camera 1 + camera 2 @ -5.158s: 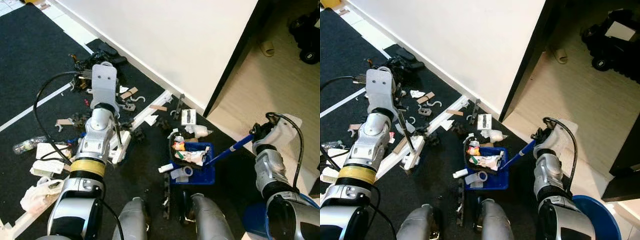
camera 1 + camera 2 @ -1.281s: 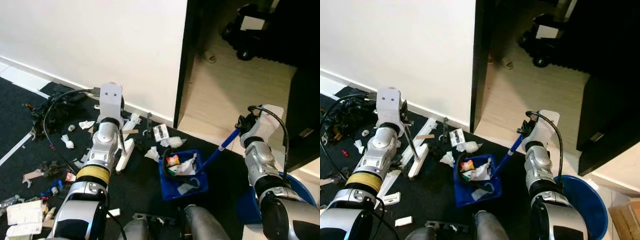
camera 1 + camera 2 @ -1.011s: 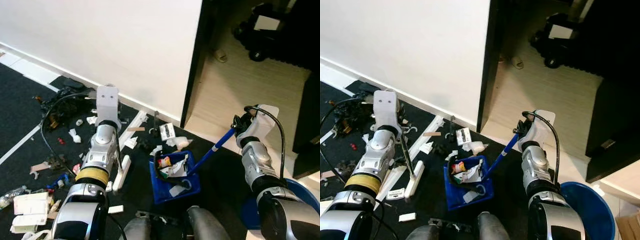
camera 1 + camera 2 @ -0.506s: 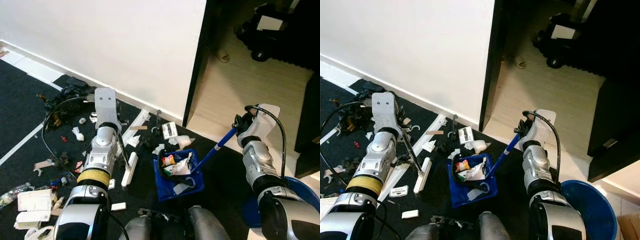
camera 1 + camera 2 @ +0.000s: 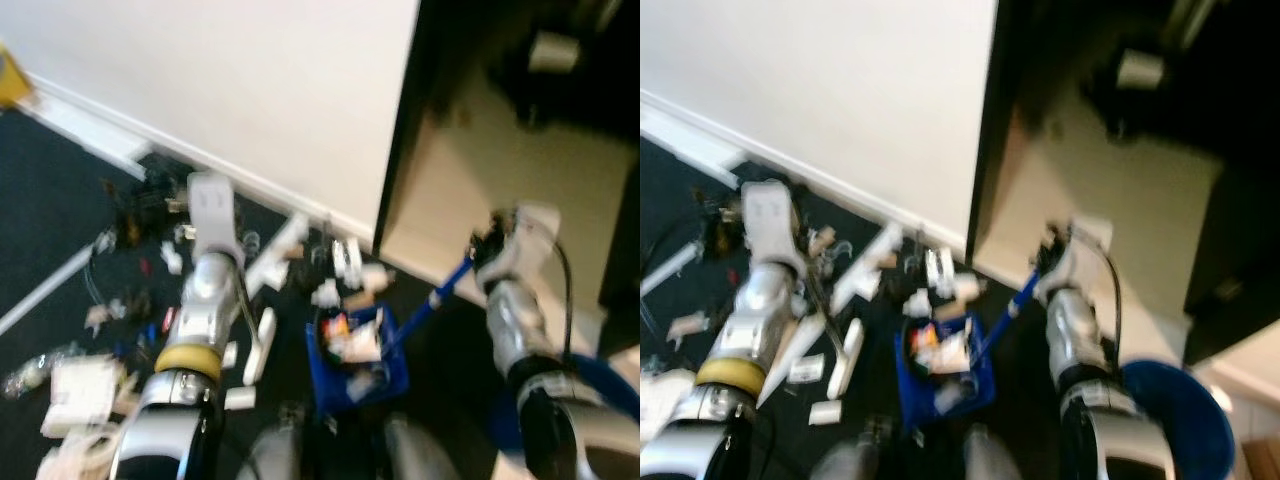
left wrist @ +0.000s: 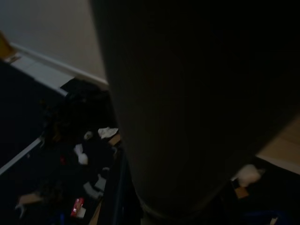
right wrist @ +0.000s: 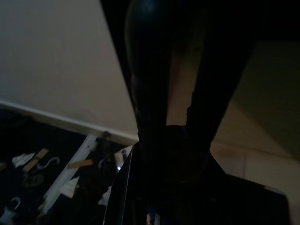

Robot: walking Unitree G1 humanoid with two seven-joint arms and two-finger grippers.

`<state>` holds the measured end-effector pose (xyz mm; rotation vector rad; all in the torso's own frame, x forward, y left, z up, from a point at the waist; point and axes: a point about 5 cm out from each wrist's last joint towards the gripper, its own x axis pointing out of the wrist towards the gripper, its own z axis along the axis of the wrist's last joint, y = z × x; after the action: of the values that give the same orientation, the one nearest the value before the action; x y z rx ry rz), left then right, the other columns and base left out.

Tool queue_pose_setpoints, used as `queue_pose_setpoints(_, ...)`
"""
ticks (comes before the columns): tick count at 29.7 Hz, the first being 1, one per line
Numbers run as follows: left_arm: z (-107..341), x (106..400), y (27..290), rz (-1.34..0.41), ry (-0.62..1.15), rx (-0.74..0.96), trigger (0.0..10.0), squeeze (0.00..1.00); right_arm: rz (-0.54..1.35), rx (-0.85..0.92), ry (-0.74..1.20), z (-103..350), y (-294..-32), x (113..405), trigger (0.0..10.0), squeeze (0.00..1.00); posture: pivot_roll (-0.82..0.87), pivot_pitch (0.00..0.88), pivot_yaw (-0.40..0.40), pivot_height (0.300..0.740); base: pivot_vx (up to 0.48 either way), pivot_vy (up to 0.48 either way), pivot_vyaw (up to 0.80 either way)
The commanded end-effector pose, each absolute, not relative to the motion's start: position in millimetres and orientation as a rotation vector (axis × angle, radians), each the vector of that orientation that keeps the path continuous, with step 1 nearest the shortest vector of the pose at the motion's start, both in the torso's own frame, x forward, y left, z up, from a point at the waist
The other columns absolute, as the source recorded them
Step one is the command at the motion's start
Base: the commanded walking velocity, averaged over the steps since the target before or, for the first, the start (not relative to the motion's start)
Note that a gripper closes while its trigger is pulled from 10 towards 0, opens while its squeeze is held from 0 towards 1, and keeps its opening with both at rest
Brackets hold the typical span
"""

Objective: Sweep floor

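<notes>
Both eye views are blurred by motion. My left gripper (image 5: 212,200) is held out over the dark carpet, shut on the thin dark handle of a broom. The broom's white head (image 5: 258,345) rests on the carpet just left of a blue dustpan (image 5: 355,350) heaped with paper scraps and litter. From the pan a blue handle (image 5: 440,295) slants up to my right gripper (image 5: 495,250), which is shut on it. In the left wrist view, a dark rod (image 6: 197,108) lies close across the lens.
Litter (image 5: 110,300) is strewn over the carpet on the left, along a white wall (image 5: 250,90). A black door frame (image 5: 400,130) opens onto a pale wooden floor. A blue bucket (image 5: 1170,400) stands at my right side. My legs (image 5: 290,450) are at the bottom.
The whole picture has blurred and shifted slightly as the camera moves. Both arms keep their holds, and the broom head stays left of the dustpan.
</notes>
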<state>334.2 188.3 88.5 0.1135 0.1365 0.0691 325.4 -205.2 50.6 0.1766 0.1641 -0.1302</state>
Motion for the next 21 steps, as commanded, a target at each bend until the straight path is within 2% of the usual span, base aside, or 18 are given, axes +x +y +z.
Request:
queue_pose_setpoints(1, 93.4, 335.1, 186.7, 0.060, 0.116, 0.116, 10.0, 0.00, -0.133, 0.181, 0.134, 56.6, -206.8, 328.3, 10.0, 0.00, 0.05, 0.000, -0.027, 0.740, -0.409, 0.000, 0.00)
queue_pose_setpoints(21, 92.0, 334.5, 185.6, 0.058, 0.129, 0.118, 10.0, 0.00, -0.134, 0.178, 0.128, 60.0, -210.0, 330.3, 10.0, 0.00, 0.04, 0.001, -0.031, 0.740, -0.453, 0.000, 0.00)
